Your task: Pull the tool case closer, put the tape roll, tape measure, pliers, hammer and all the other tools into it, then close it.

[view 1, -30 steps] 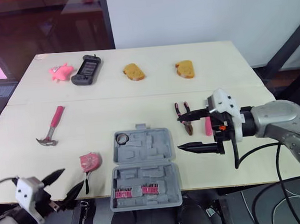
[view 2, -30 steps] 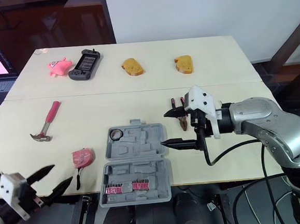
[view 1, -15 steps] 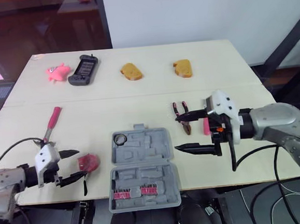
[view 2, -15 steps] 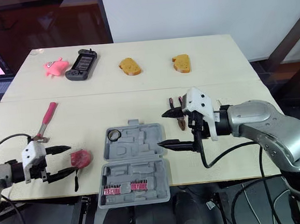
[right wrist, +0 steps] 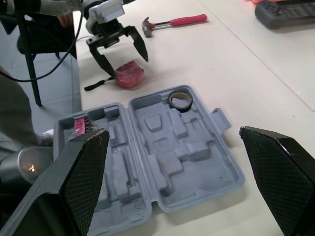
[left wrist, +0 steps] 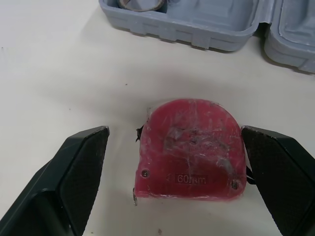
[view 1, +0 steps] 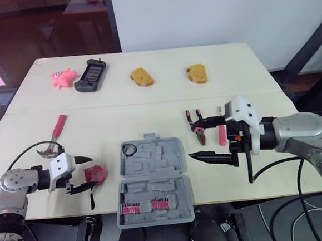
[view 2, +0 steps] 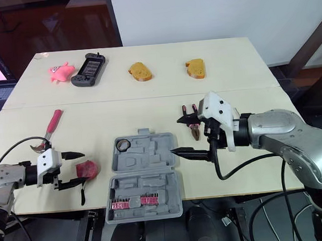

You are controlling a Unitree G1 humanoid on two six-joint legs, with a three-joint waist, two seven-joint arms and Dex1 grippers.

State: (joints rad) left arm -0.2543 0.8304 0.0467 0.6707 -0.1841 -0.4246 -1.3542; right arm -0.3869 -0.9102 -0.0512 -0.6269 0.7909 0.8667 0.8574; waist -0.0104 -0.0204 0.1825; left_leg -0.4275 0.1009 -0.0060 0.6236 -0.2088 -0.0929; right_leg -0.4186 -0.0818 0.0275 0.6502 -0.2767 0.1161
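Left eye view: tool case (view 1: pixel 153 179) lies open at the near middle of the table (view 1: pixel 165 106); tape roll (view 1: pixel 131 150) already sits in the case's far left corner; tape measure (view 1: pixel 96 173) lies just left of the case, near the front edge; left gripper (view 1: pixel 90 172) reaches it from the left, jaws apart, one finger on its far side, one on its near side; hammer (view 1: pixel 55 137) lies further back on the left, handle pointing away; pliers (view 1: pixel 196 126) lie right of the case; right gripper (view 1: pixel 192 142) hangs beside them, jaws wide apart, holding nothing.

Right eye view: same layout; the measure's black strap (view 2: pixel 82 191) trails toward the table's front edge, outside the jaws.

Left wrist view: the measure sits between the two fingers (left wrist: pixel 74 172), flat base toward the wrist, domed back toward the case wall (left wrist: pixel 197 34); one finger is right at its side, touching or just beside, cannot tell which; the other stands off with bare table between; not clamped.

Right wrist view: across the open case, the left gripper straddles the measure, hammer beyond it; both case halves lie flat and unobstructed.

Judgement: step in hand is the grasp of the tape measure, and the left arm is plainly the nearer; the body is squat with no strong long axis, so the jaws close across its width; it sits off-centre in the gap, so closing may nudge it sideways first; the case lies to the right of the jaws, a short carry.
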